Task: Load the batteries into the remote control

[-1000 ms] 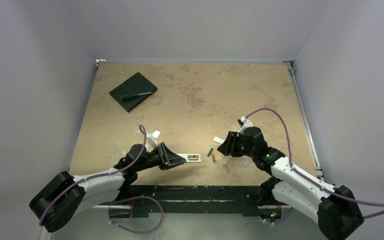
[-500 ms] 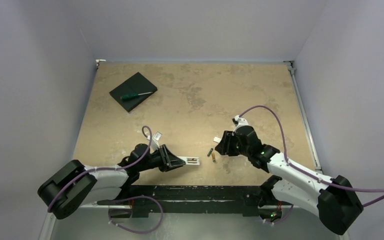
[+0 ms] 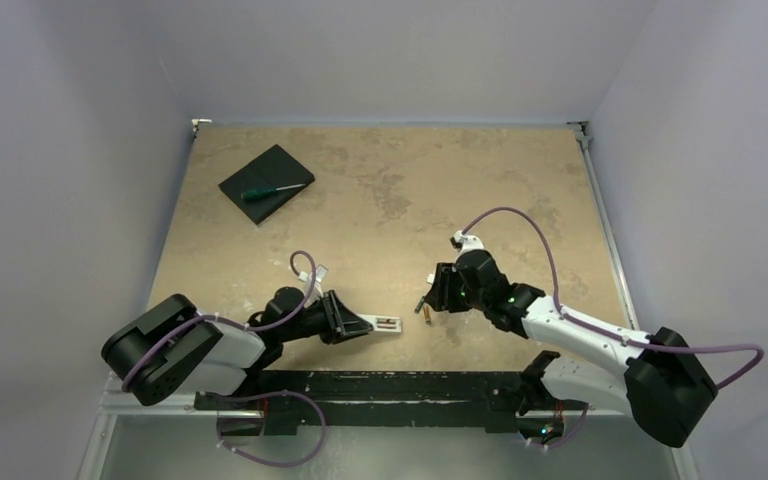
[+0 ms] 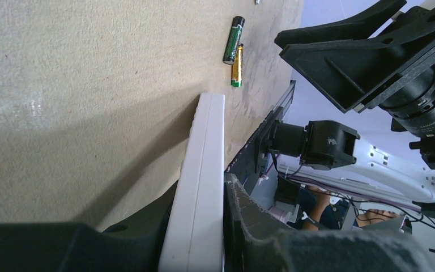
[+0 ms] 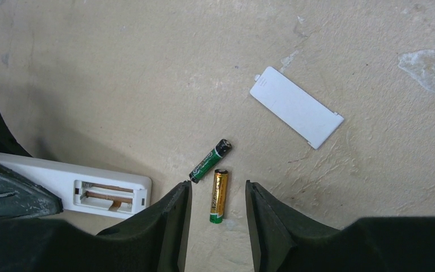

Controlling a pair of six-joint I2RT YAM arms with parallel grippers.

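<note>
Left fingers (image 4: 249,226): two, clamped on the front and back faces of the remote control (image 4: 199,187), one dark pad against each face.
Left gripper (image 3: 348,320): one, holding the remote low near the front edge of the table (image 3: 390,200), the remote's free end pointing right toward the other arm.
Right fingers (image 5: 173,226): two, spread apart and grasping nothing.
Right gripper (image 5: 216,186): one, poised over the batteries (image 3: 423,308). In its wrist view the gold cell showed in the gap between the tips. Whether the tips touched the table could not be told.
Remote control: one, white, back side up. Its battery bay (image 5: 104,192) was uncovered, with a brownish strip showing inside.
Batteries: two, both loose on the table, just past the remote's open end and apart from it.
Green-black battery (image 5: 210,161): one, lying slanted, its lower end just beside the top of the gold one.
Gold battery (image 5: 218,196): one, lying roughly along the line of the finger gap.
Bay cover (image 5: 295,107): one, a white rectangular lid lying flat on the table beyond the batteries, apart from them.
Black pad (image 3: 266,183): one, at the far left of the table, well apart from both arms.
Screwdriver (image 3: 260,193): one, green-handled, lying across the pad.
</note>
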